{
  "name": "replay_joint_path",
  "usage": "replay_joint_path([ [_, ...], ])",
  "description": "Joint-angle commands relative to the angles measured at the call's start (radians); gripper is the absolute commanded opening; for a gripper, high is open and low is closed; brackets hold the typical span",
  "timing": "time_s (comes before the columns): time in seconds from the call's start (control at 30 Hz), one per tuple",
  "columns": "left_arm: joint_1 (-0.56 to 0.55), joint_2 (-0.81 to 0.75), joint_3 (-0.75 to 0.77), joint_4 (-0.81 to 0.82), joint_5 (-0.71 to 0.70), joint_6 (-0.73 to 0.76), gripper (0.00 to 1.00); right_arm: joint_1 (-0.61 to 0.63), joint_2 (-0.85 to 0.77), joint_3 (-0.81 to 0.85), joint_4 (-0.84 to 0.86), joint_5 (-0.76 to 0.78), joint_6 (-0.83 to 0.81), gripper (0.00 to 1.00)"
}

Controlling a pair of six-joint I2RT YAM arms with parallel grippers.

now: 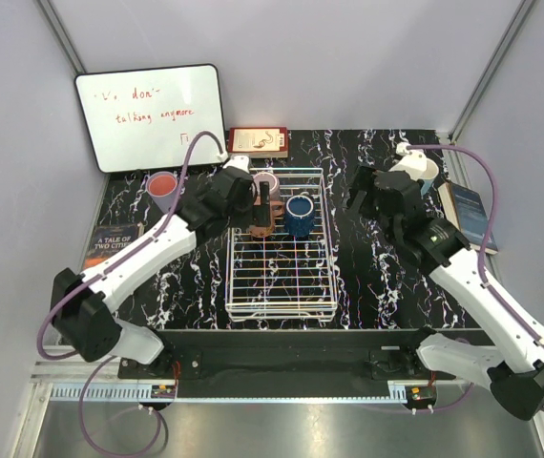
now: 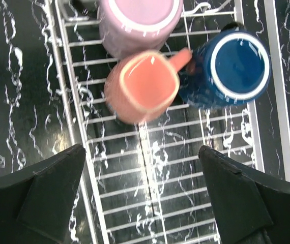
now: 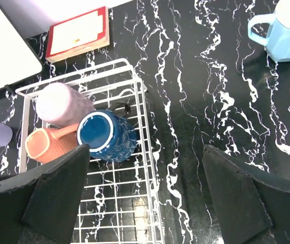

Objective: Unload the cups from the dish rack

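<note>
Salmon cup sits ahead of left tool (fingers spread apart) inside dish rack.

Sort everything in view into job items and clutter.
Job: dish rack; mauve cup, salmon cup, dark blue cup inside it; light blue mug, coral cup outside it.
Clutter: whiteboard, red book, Two Cities book, blue book.

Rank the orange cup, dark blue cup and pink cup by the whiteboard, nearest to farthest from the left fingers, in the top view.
1. Orange cup, in the dish rack, under the left fingers.
2. Dark blue cup, in the rack, just right.
3. Pink cup, outside the rack, far left.
</note>
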Motion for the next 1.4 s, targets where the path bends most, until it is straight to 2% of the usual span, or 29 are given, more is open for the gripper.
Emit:
replay_joint_path([
  [0.0, 0.01, 0.108, 0.113, 0.037, -0.032, 0.043, 0.99, 0.022, 0.052, -0.024, -0.034, 0.041, -0.003, 1.0],
  [0.17, -0.013, 0.163, 0.157, 0.069, 0.028, 0.039, 0.99, 0.036, 0.034, -0.064, -0.038, 0.036, 0.003, 1.0],
  [0.3, -0.081, 0.244, 0.248, 0.063, -0.018, 0.071, 0.99, 0.034, 0.034, -0.081, -0.028, 0.0, 0.0, 1.0],
  [0.5, -0.073, 0.309, 0.334, 0.024, -0.054, 0.041, 0.99, 0.036, 0.005, -0.101, -0.021, -0.029, -0.004, 1.0],
  [0.7, -0.023, 0.284, 0.286, 0.02, -0.071, -0.016, 0.99, 0.034, -0.024, -0.129, -0.021, -0.029, -0.006, 1.0],
  [1.2, -0.02, 0.352, 0.253, 0.027, 0.01, -0.012, 0.99, 0.036, -0.011, -0.153, -0.007, -0.032, 0.002, 1.0],
  [1.37, -0.016, 0.37, 0.247, 0.035, 0.022, -0.007, 0.95, 0.034, 0.006, -0.155, -0.005, -0.037, 0.003, 1.0],
])
